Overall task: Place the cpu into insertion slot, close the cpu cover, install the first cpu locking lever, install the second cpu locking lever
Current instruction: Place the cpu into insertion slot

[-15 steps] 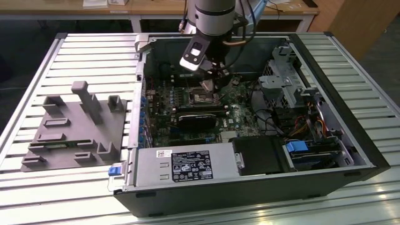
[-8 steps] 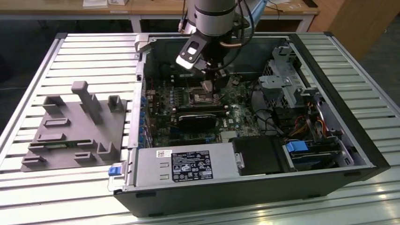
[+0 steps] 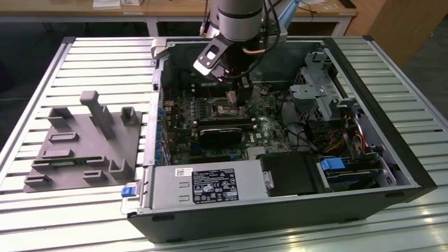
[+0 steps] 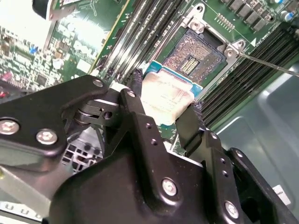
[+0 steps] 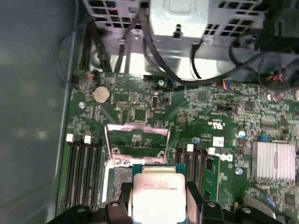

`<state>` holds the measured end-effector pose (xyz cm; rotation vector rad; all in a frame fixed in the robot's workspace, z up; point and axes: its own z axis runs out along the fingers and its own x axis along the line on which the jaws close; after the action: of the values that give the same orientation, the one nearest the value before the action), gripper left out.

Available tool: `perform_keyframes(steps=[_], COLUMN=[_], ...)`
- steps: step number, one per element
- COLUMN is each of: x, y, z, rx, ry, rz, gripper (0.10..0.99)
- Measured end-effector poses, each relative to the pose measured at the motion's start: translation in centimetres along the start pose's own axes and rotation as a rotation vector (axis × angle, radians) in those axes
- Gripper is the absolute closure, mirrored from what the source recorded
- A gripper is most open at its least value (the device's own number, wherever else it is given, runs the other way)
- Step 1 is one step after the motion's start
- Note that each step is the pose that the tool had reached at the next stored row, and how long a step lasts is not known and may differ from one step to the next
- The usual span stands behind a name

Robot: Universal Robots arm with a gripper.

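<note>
Cpu (image 4: 163, 98) clamped by its edges in gripper (image 4: 166, 92), kept level for seating; slot (image 3: 222, 108), cover (image 5: 135, 127) raised, lies at gripper's 8 o'clock in exterior view.

Bright light, patchy glare.
Slatted silver metal table (image 3: 329, 237) glares at 5 o'clock, exterior view; green circuit board (image 4: 23, 46) bleaches white in second wrist view.

Bright workshop setting.
In the exterior view, a slatted metal table (image 3: 392, 73) spans the frame; a wooden desk (image 3: 175, 9) stands at twelve o'clock, a wooden panel (image 3: 399, 18) at one, dark floor (image 3: 18, 63) at ten.
</note>
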<state>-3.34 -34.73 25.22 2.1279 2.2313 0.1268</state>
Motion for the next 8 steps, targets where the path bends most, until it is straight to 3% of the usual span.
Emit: perform_keyframes(steps=[8], x=[0.42], y=[-0.47], z=[0.73], rx=[0.000], ry=[-0.0007], rz=[0.009], gripper=[0.549])
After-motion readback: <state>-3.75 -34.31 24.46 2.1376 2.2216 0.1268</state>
